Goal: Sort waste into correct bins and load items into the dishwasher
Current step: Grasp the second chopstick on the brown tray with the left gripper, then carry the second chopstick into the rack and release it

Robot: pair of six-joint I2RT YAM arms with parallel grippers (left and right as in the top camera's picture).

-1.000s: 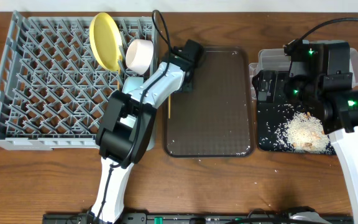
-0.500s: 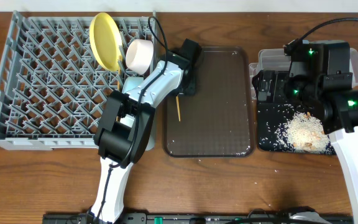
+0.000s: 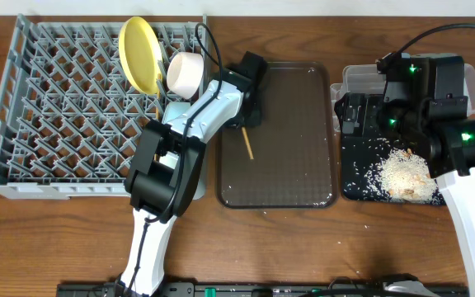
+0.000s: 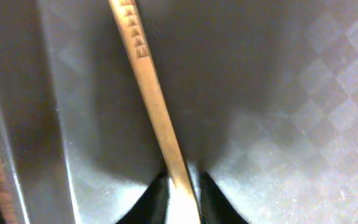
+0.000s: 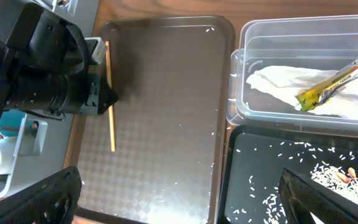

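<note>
My left gripper [image 3: 248, 122] is shut on one thin wooden chopstick [image 3: 246, 142] over the left part of the dark brown serving tray [image 3: 295, 177]. In the left wrist view the chopstick [image 4: 151, 93] runs up from between the closed fingertips [image 4: 182, 199]. The right wrist view shows the same chopstick [image 5: 110, 99]. A yellow plate [image 3: 138, 54] and a white bowl [image 3: 185, 73] stand in the grey dish rack [image 3: 48, 124]. My right gripper [image 5: 185, 199] is open and empty above the tray's right edge. The clear tub [image 5: 303, 34] holds the napkin [image 5: 278, 81] and the sachet [image 5: 334, 84]. Rice [image 3: 402, 175] lies in the black tray [image 3: 355, 186].
The serving tray lies between the rack and the two bins. The right arm's body [image 3: 435, 99] covers much of the clear tub from overhead. A few rice grains lie on the wooden table [image 3: 361, 227] in front of the black tray.
The chopstick in my left gripper has moved to the right, from the tray's left rim to over the tray's surface. The right arm has not moved.
</note>
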